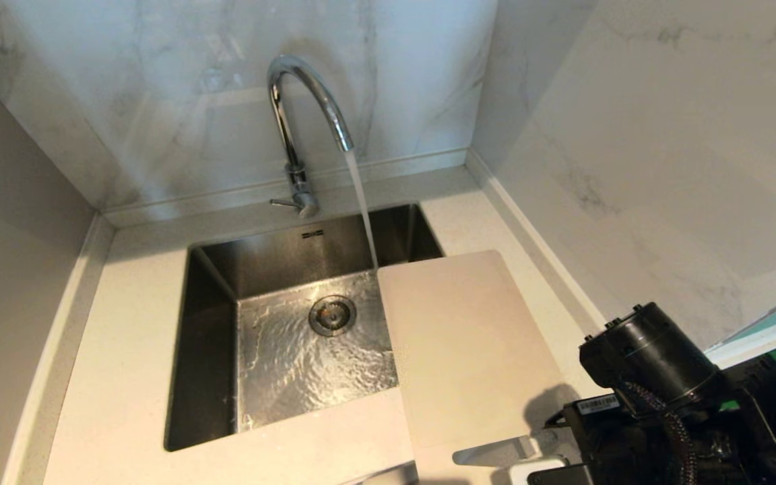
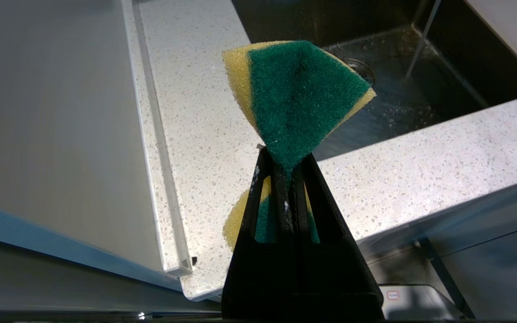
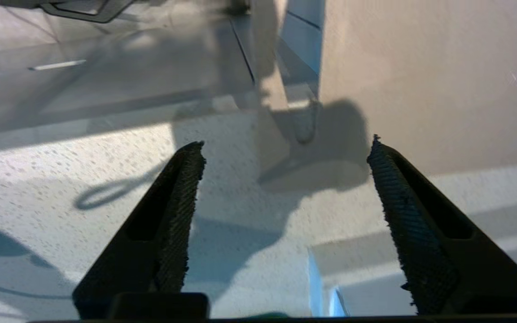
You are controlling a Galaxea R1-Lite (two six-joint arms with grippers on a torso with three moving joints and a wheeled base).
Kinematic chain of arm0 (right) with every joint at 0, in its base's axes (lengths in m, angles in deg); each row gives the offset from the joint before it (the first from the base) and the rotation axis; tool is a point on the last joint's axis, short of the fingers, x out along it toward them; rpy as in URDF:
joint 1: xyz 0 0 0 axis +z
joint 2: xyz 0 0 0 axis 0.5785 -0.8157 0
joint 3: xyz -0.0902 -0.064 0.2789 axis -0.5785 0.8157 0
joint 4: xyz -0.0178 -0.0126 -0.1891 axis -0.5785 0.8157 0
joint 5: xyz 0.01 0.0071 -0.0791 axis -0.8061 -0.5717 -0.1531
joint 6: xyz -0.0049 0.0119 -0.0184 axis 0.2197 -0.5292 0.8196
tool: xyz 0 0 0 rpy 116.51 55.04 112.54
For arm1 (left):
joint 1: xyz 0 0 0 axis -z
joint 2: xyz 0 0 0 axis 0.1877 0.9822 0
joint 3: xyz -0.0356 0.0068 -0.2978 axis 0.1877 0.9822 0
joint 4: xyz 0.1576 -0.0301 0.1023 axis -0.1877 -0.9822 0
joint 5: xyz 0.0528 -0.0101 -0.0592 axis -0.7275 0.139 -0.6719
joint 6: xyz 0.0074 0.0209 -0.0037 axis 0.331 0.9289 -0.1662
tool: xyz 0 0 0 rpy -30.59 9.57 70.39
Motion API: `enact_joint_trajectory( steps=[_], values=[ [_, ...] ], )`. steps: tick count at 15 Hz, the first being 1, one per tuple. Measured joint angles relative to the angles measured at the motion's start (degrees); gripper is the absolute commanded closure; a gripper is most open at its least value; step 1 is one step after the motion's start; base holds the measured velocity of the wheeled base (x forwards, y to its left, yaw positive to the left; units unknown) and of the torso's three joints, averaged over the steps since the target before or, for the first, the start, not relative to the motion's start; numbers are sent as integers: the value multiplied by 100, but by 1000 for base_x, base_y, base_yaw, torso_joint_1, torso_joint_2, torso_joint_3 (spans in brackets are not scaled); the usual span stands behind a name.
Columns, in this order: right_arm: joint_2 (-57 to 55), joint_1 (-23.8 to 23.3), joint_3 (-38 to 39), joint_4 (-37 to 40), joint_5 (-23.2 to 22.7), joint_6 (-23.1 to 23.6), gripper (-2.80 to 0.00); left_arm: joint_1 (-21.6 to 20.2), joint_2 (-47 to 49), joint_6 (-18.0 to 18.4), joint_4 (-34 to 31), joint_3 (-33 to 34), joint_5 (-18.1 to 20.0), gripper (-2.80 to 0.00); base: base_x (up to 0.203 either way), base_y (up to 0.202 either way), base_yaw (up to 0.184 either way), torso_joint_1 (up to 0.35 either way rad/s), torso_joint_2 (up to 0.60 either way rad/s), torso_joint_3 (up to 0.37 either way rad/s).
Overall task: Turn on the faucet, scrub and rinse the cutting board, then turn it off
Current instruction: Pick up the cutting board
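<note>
Down at the near right corner of the head view, the right arm (image 1: 657, 377) reaches in over the counter edge, its bulky black wrist above the near end of the cutting board (image 1: 469, 343). Its own camera shows the right gripper (image 3: 285, 148) with both ribbed fingers spread wide and nothing between them, the speckled counter (image 3: 106, 170) and the pale board beyond the tips. The left gripper (image 2: 285, 166) is squeezed tight on a green-and-yellow sponge (image 2: 299, 98), which fans out above the pinched fingertips, poised off the near left counter edge with the sink (image 2: 402, 89) beyond. The cutting board lies flat along the right side of the sink (image 1: 213, 323), its long axis running from the near counter edge toward the back wall, its far left corner overhanging the basin. The faucet (image 1: 297, 128) stands behind the sink, spout arched forward, and water (image 1: 361, 202) streams down just beside that far corner into the basin.
</note>
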Motion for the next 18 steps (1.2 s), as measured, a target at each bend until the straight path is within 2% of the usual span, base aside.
enact_joint_trajectory(
  steps=[3,7,18],
  values=[
    [-272,78,10,-48,-17,-33,-280,0,0,-4,-2,0,2,0,0,0,0,0,0,0],
    [-708,133,166,-754,-43,-41,-280,0,0,0,-2,0,2,0,0,0,0,0,0,0],
    [-1186,548,402,-809,-53,-197,-280,0,0,-2,-2,0,2,0,0,0,0,0,0,0]
  ],
)
